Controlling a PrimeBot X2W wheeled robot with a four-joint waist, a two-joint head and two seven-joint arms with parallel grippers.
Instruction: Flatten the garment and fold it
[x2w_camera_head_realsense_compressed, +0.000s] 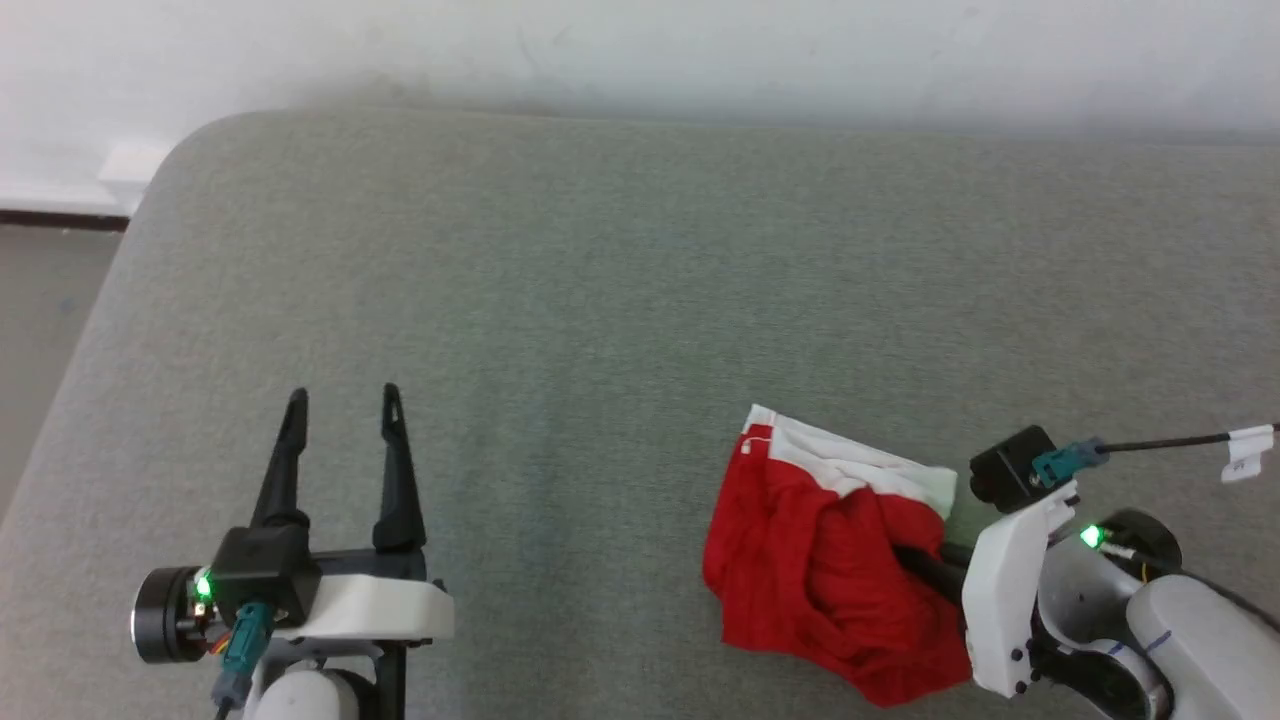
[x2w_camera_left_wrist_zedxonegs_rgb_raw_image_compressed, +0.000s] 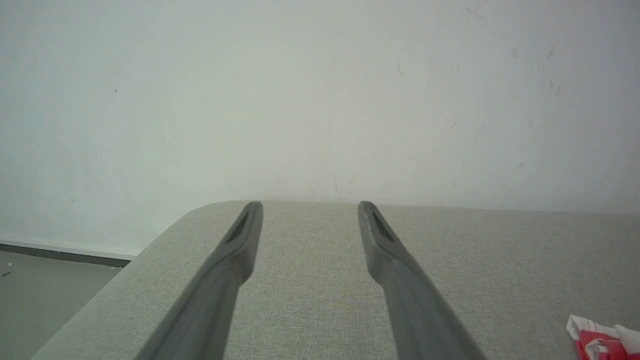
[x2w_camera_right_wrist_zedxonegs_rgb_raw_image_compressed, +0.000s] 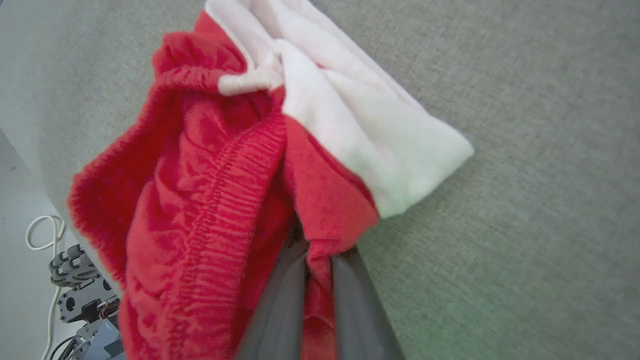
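Shorts sit all bunched up on the grey padded worktop, lower right; right gripper has its 2 fingers pinched on a red fold, guessing to drag it flat; left gripper hovers well apart, fingers spread wide, holding nothing.

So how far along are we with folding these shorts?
Nothing looks done: the red shorts lie bunched on the grey padded surface. In hand: the right gripper is shut on a fold of fabric. Remaining: flattening, with the open left gripper idle, then folding.
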